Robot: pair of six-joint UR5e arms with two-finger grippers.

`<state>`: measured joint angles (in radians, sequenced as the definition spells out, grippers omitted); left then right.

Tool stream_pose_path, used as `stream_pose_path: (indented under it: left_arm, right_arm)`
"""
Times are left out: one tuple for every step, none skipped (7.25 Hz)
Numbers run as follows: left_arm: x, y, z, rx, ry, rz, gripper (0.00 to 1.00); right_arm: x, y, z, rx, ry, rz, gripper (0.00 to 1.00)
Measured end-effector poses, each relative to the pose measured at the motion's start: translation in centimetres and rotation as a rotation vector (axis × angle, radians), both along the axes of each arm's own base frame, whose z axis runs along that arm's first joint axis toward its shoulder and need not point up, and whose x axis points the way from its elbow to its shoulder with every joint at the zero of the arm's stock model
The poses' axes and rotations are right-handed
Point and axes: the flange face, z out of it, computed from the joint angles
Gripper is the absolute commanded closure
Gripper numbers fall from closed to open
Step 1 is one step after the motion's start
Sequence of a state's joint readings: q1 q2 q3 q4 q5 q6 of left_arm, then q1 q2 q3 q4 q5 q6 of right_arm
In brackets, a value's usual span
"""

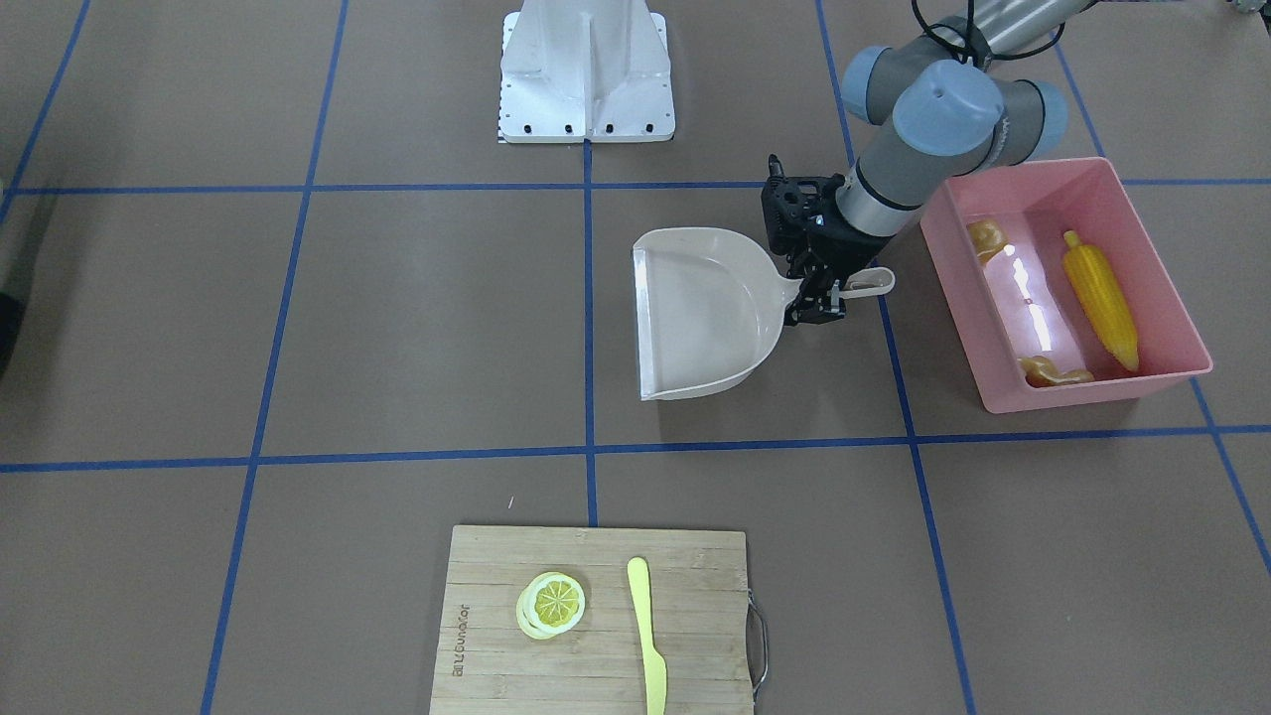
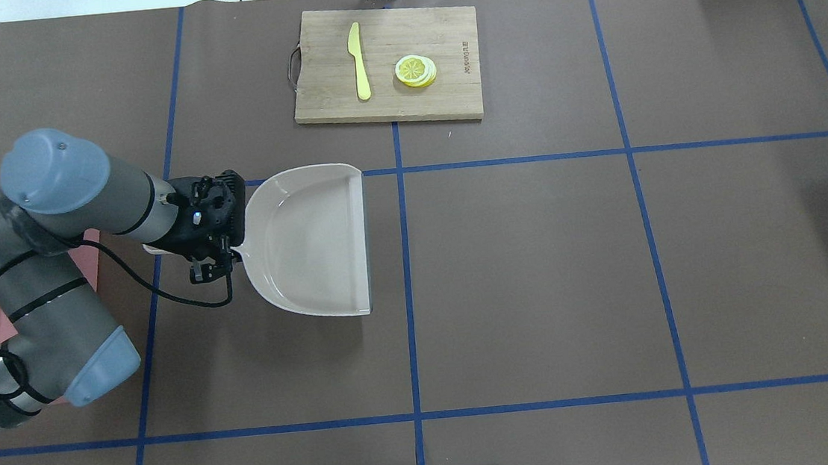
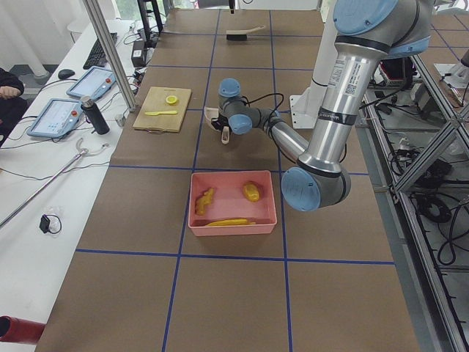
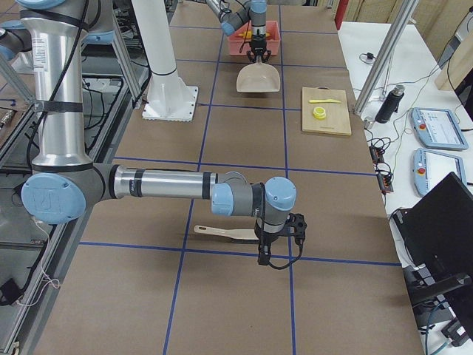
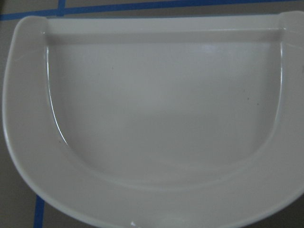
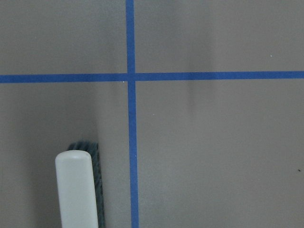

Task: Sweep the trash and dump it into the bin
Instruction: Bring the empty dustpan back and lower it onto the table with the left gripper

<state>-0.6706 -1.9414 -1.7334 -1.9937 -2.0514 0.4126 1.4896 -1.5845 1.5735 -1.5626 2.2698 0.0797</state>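
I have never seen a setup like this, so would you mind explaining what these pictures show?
Two robot arms work at a table, filmed from in front, overhead, both ends and each wrist. The left gripper holds an empty dustpan by its handle. The right gripper hangs beside a brush; it is open. The pink bin already contains a toy corn cob, potato and ginger root. A cutting board carries a lemon slice and a plastic knife.

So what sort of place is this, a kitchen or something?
Probably a robotics lab or test cell, not a kitchen. The table is marked off with a blue tape grid, the left arm and right arm work at it, and control tablets sit on a side bench.
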Motion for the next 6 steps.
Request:
stream_pose_path:
  left_arm:
    - [1.8, 0.2, -0.5, -0.002, 0.001, 0.019, 1.0]
    - [2.8, 0.3, -0.8, -0.007, 0.001, 0.027, 1.0]
    - [3.3, 0.2, -0.6, -0.013, -0.005, 0.029, 1.0]
    - [3.6, 0.2, -0.4, -0.018, -0.012, 0.03, 1.0]
    - [3.7, 0.1, -0.2, -0.021, -0.017, 0.029, 1.0]
    - [3.8, 0.1, -0.1, -0.024, -0.022, 0.029, 1.0]
  right_arm:
    - [-0.1, -0.3, -0.4, 0.007, 0.0, -0.001, 0.0]
    - [-0.1, -0.7, -0.7, 0.013, 0.005, 0.0, 0.0]
    - [-0.2, -1.1, -1.1, 0.021, 0.008, 0.0, 0.0]
    - [-0.3, -1.4, -1.3, 0.024, 0.011, -0.001, 0.0]
    - [-0.4, -1.5, -1.3, 0.026, 0.015, -0.002, 0.0]
    - [-0.4, -1.6, -1.4, 0.029, 0.019, -0.004, 0.0]
